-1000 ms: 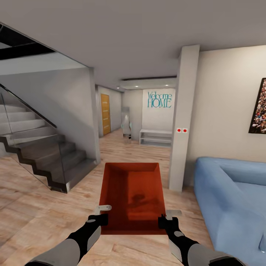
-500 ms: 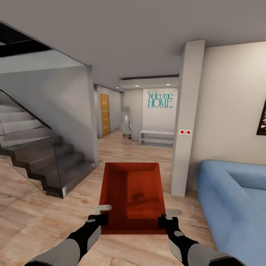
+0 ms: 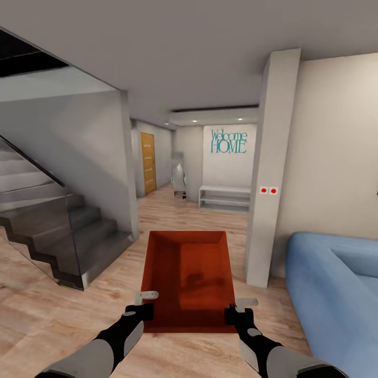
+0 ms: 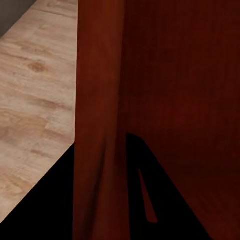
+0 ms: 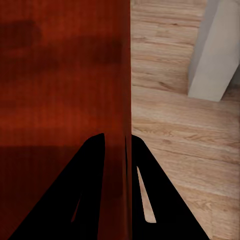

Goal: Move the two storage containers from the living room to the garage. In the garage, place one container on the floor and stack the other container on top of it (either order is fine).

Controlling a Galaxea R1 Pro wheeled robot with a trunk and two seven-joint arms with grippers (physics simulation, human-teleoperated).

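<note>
The storage container [image 3: 189,278] hung before the pillar [image 3: 268,173]. The staircase [image 3: 58,226] stood left of the pillar, the sofa [image 3: 336,283] right.

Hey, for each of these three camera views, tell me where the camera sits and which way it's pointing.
Head view: on the robot's head, facing forward and down a wood-floored hallway; both dark forearms show, left gripper and right gripper clamping the red-orange rectangular open-top bin.
Left wrist view: near the left gripper, looking along its fingers straddling the bin's side wall.
Right wrist view: near the right gripper, looking along its fingers straddling the opposite wall, grey pillar beyond.
Shared: the bin, the light wood-plank flooring.
</note>
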